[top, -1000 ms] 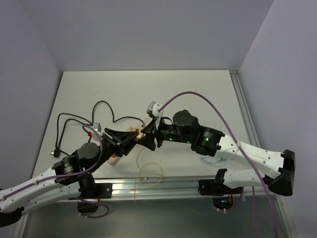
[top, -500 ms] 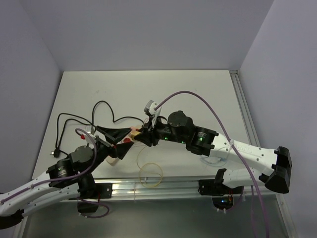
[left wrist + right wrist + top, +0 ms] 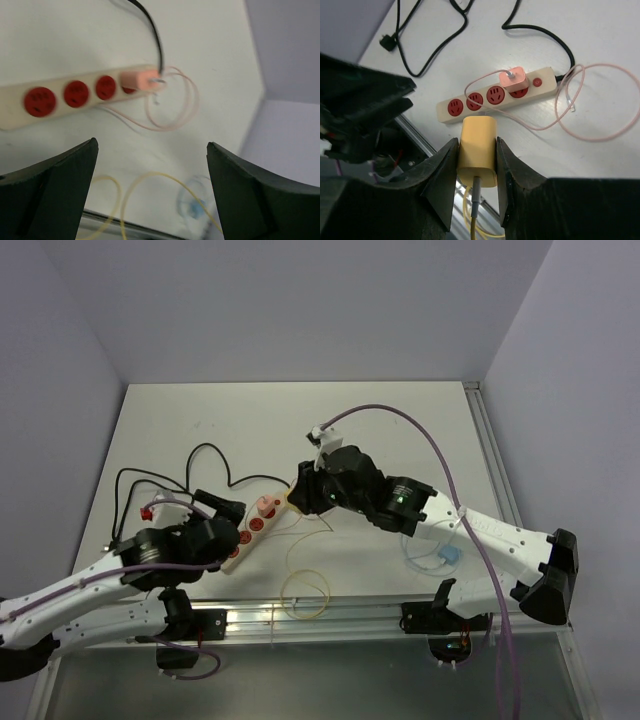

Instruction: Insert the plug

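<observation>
Top view: right tool (image 3: 297, 497) hangs over strip (image 3: 250, 534) on bench (image 3: 400, 430), prob. to line up w/ a socket; left tool (image 3: 228, 512) sits beside strip.
Left wrist: left tool spread wide, empty. Cream strip, glossy round red sockets (image 3: 75, 93), pink charger (image 3: 140, 80) seated.
Right wrist: right tool clamps yellow plug (image 3: 477, 150), a rounded matte block, above free sockets, not yet in.
</observation>
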You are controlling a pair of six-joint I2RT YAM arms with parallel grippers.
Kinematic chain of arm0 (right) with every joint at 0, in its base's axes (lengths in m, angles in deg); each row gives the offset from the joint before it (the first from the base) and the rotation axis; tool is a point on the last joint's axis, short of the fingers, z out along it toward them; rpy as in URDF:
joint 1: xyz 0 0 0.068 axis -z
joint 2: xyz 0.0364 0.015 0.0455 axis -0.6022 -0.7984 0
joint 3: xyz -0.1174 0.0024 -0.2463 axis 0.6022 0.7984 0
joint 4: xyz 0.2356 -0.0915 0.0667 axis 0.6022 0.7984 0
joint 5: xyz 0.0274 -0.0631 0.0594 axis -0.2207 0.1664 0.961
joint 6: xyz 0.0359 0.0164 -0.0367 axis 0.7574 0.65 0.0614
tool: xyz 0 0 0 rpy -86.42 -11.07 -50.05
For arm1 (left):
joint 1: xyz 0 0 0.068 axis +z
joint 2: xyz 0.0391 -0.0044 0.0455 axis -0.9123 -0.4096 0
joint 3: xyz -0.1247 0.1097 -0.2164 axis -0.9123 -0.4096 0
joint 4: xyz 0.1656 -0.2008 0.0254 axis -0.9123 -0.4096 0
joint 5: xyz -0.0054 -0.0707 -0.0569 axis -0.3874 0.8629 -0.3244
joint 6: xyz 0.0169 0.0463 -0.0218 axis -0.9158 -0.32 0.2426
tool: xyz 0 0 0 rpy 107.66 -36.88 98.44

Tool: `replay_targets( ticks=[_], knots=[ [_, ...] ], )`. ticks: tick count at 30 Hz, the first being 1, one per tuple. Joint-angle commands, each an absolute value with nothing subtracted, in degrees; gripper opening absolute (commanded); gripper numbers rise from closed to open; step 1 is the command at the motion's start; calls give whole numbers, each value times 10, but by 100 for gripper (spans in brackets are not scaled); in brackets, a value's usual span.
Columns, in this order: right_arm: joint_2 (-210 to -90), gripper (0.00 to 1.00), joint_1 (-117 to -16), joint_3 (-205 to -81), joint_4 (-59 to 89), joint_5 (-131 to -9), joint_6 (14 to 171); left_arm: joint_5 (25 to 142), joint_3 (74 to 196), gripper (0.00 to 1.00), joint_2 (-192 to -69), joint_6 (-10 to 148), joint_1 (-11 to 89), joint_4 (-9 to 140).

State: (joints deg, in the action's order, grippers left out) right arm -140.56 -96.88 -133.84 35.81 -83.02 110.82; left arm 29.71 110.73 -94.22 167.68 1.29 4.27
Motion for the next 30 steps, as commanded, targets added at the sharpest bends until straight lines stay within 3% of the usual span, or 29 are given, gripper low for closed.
replay_targets(
  ticks=[1, 4, 7, 10, 15, 20, 25, 30],
  knots=[
    [-1409, 0, -931, -1361, 401, -792, 1217, 214, 1148, 93, -1028, 1818, 12, -142],
    [-1403, 0, -895, -1340, 388, -737, 1261, 192, 1149, 86, -1060, 1848, 12, -155],
    [-1400, 0, -872, -1344, 405, -736, 1267, 175, 1113, 62, -1055, 1896, 17, -155],
    [-1395, 0, -871, -1354, 430, -760, 1262, 160, 1078, 52, -1028, 1914, 30, -136],
    [-1380, 0, -869, -1345, 445, -791, 1268, 173, 1066, 57, -997, 1644, 96, 15],
    [-1359, 0, -862, -1322, 431, -779, 1274, 304, 1048, 64, -991, 1368, 284, 193],
    [-1377, 0, -858, -1328, 443, -778, 1279, 417, 1024, 69, -1056, 1322, 402, 272],
    [-1392, 0, -852, -1344, 461, -775, 1275, 497, 984, 63, -1125, 1313, 466, 341]
  ],
)
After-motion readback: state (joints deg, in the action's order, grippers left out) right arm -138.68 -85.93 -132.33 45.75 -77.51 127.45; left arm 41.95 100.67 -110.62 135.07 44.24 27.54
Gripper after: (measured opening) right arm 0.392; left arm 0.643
